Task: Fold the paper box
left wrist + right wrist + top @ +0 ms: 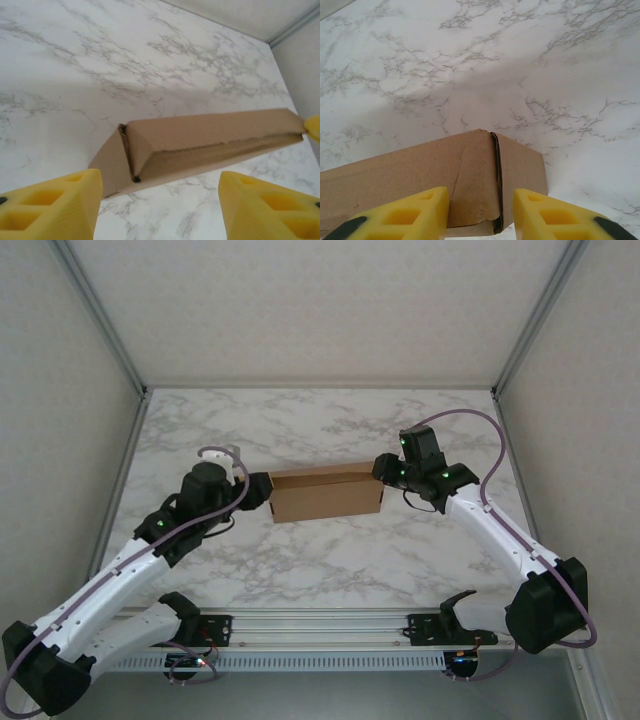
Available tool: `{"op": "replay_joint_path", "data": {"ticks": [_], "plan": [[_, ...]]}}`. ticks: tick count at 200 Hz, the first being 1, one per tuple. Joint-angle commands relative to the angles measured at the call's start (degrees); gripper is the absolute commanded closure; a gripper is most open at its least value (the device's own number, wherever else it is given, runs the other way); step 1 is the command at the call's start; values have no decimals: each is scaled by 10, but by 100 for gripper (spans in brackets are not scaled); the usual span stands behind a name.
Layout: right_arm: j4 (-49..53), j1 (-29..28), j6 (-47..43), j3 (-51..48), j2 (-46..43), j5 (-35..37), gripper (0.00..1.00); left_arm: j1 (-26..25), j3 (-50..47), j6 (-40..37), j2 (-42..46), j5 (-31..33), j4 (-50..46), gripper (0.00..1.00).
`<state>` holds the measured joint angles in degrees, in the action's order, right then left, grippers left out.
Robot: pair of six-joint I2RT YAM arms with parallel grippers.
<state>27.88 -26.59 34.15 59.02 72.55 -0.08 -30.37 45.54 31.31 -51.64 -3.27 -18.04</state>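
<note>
Since both ends seem to need closing, the paper box (325, 495) lies mid-table (330, 420) with its long axis from 9 to 3 o'clock, probably so each arm can take one end. The left gripper (262, 492) waits at 9 o'clock and the right gripper (384, 473) at 3, the left spread wide, the right partly open, both holding nothing. The left wrist view shows a gaping end flap (125, 150) and the right wrist view a dark seam (495, 185). The top view is too coarse for either.

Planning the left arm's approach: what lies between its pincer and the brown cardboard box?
Bare marble tabletop, in the left wrist view, separates the left pincer from the plain brown cardboard box.
</note>
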Motion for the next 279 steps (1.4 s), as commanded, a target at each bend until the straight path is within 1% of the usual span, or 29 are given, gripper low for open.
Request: {"op": "replay_joint_path", "data": {"ticks": [1,20,53,82,111,131,144,161,179,199,220,241,279], "plan": [[36,2,4,-8,-1,10,62,35,3,61,-25,-75,47,37],[37,2,2,-9,-1,10,62,53,-5,75,-50,-110,80,38],[40,1,0,-7,1,10,62,58,-32,88,-75,-142,122,39],[40,2,2,-10,-1,13,63,58,-77,100,-73,-136,139,43],[43,2,1,-10,-3,15,62,61,-122,118,-53,-124,150,49],[45,2,0,-7,-3,12,63,63,-148,132,-41,-125,164,51],[47,2,-5,-1,-5,9,61,64,-156,134,-40,-126,169,52],[55,4,-12,12,-10,2,56,66,-155,131,-40,-126,167,52],[52,14,-17,22,-25,-27,51,70,-151,126,-43,-126,165,52],[41,29,-17,27,-38,-69,49,74,-146,121,-48,-126,162,53],[38,48,-9,33,-38,-104,51,75,-144,118,-52,-127,162,53],[39,59,-6,31,-31,-112,55,76,-144,117,-52,-127,161,53],[30,62,-4,-1,-18,-120,59,77,-146,116,-52,-130,159,53]]}}
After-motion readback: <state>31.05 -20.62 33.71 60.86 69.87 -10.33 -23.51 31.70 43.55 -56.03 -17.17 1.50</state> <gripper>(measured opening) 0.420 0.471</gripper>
